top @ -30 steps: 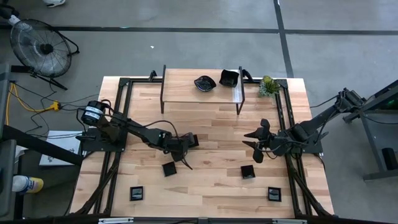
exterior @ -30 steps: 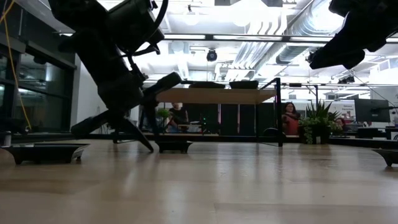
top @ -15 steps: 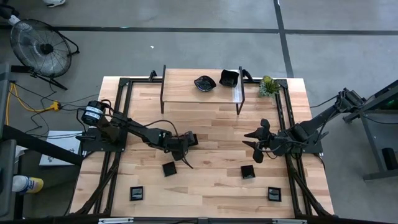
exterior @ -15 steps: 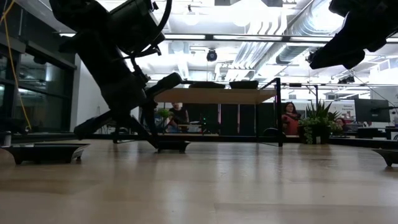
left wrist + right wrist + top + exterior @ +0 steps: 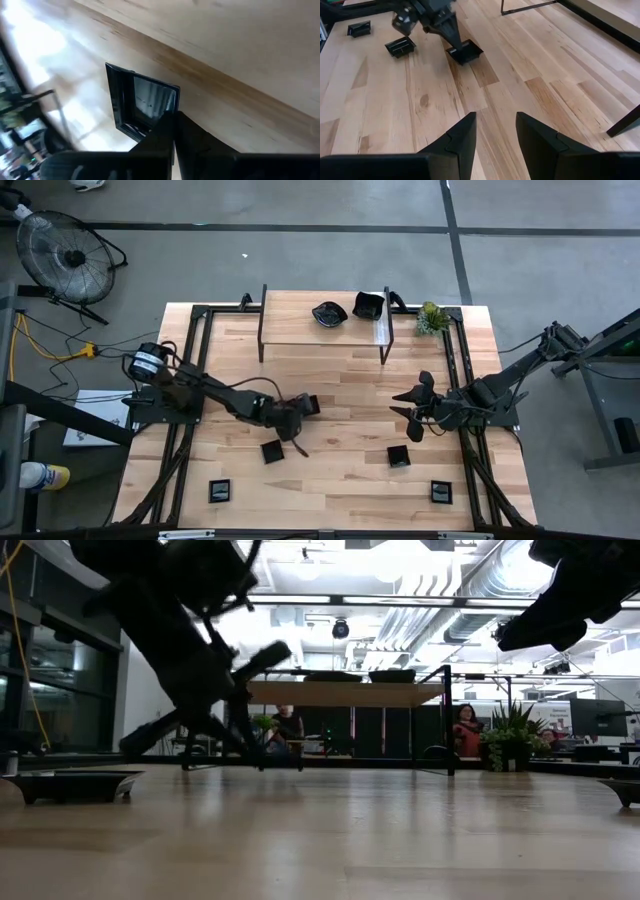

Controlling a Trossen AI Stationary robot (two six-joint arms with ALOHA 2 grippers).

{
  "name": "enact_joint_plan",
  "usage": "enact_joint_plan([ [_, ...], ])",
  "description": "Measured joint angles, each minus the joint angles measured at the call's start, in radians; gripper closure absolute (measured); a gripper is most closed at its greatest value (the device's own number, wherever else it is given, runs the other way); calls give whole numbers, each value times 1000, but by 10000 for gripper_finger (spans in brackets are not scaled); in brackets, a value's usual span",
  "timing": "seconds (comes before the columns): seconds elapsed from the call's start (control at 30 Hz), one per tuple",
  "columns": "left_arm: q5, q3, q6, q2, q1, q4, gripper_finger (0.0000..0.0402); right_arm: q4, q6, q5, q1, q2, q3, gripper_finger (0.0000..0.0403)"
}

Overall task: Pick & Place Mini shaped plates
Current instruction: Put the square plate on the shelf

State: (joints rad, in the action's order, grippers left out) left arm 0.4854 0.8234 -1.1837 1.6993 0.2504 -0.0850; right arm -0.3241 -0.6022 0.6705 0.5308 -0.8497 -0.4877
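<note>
High view shows you the left hand [image 5: 296,442] down at mid-counter, its fingers [image 5: 172,135] pinched together on the rim of a square mini plate [image 5: 272,451]; whether that plate has left the counter [image 5: 340,370] looks uncertain from here; your right hand [image 5: 413,409] hovers with fingers apart, holding nothing; other plates lie near the front edge and two sit on the raised shelf [image 5: 300,320].

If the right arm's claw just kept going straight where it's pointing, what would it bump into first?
Probably bare table first, since the right gripper tilts downward. Farther along that line sits the square plate pinched by the left gripper, though depth is uncertain.
</note>
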Motion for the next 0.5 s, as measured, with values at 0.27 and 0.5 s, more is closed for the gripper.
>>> enact_joint_plan([
  [0.27,182,35,219,-81,87,-31,401,0,-3,0,0,0,0,269],
  [0.5,266,145,451,-141,109,-258,401,0,-3,0,0,0,0,269],
])
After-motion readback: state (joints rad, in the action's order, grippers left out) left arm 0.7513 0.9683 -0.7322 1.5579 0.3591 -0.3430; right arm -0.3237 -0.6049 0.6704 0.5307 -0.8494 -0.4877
